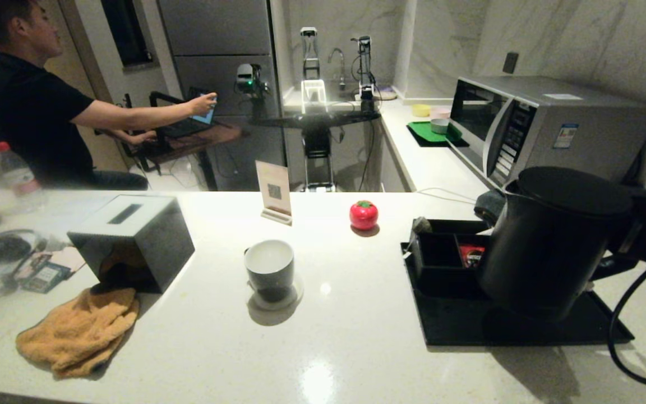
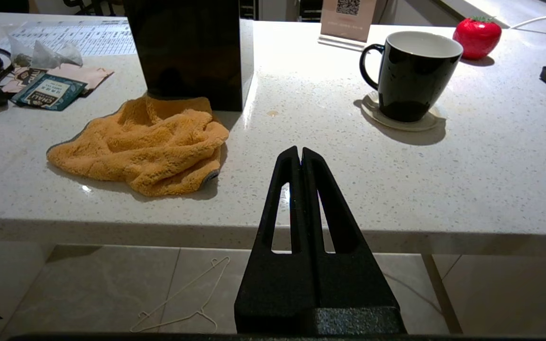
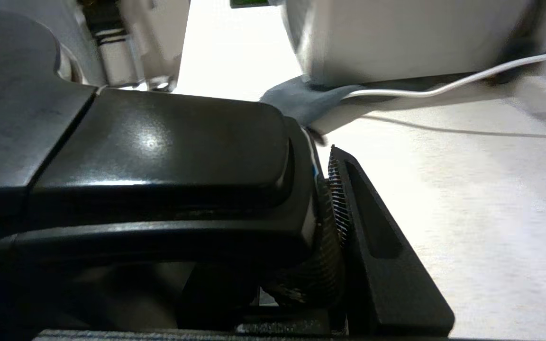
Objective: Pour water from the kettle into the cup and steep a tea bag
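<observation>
The kettle [image 1: 550, 247] is seen gripped at its handle by the right tool [image 3: 320, 213], whose ribbed finger [image 3: 337, 199] is pressed against the handle's side in the right wrist view; in the head view the kettle appears to be raised and slightly tilted above the black tray [image 1: 452, 328] at the right of the table [image 1: 356, 348], though whether its base is fully clear of the tray cannot be told. The cup [image 1: 270, 269] is set on a pale coaster [image 1: 298, 294] near the middle of the table, well apart from the kettle, and its white inside looks dry, so no water is judged to have been poured yet. A greyish tea bag with its string and white tag is seen at the left back corner of the black organiser on the tray; a red sachet [image 1: 471, 255] is seen in the organiser [image 1: 441, 261]. The left tool [image 2: 300, 154] is closed on nothing and is held off the near table edge, parked. The grasp of the kettle is thus judged done; carrying it over the cup, pouring, setting it back and steeping the tea bag are all left.
</observation>
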